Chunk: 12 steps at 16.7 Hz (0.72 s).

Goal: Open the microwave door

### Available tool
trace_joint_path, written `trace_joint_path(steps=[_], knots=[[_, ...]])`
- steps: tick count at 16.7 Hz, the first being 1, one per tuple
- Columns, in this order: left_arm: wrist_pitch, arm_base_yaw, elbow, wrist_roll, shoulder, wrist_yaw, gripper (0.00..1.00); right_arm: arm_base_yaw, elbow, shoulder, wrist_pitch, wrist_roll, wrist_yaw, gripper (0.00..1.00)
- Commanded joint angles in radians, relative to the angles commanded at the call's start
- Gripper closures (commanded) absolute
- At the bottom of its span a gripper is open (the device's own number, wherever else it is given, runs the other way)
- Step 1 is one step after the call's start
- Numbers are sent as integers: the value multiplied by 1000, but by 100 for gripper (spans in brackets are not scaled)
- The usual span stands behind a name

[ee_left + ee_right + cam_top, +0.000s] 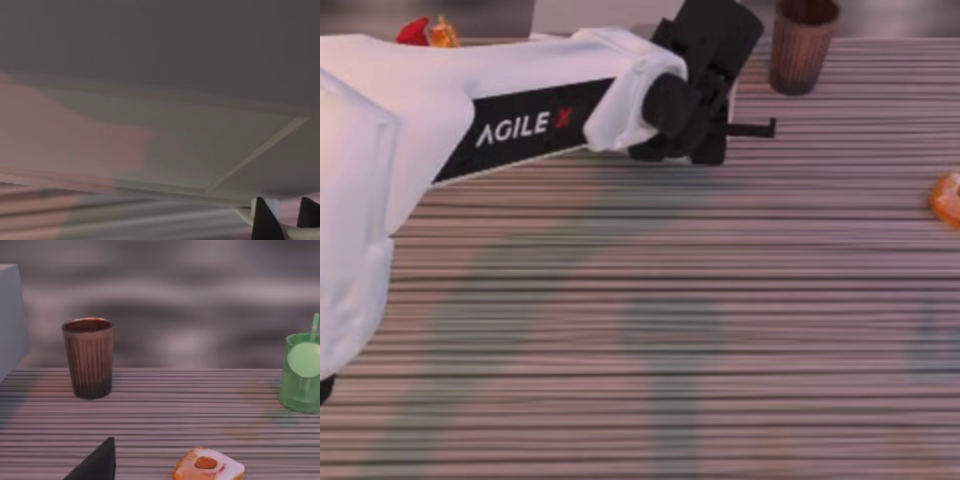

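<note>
The left gripper [760, 128] reaches toward the table's far edge beside the microwave [590, 15] — whether its fingers are apart, I cannot tell; brown ribbed cup [89, 357] looks empty; green cup [300, 372] holds a straw.

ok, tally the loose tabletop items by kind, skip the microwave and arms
Cups: 2, brown ribbed cup and green cup with a straw
Orange-and-white food item: 1
Red-and-orange item at the far left edge: 1
Total: 4
</note>
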Motion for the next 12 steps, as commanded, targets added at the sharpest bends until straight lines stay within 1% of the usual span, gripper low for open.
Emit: trace_joint_path(steps=[4,12], knots=[[39,12,-60,42,-41,30,100,0,0,0,0,0,0,0],[40,13,-61,43,-42,30,100,0,0,0,0,0,0,0]])
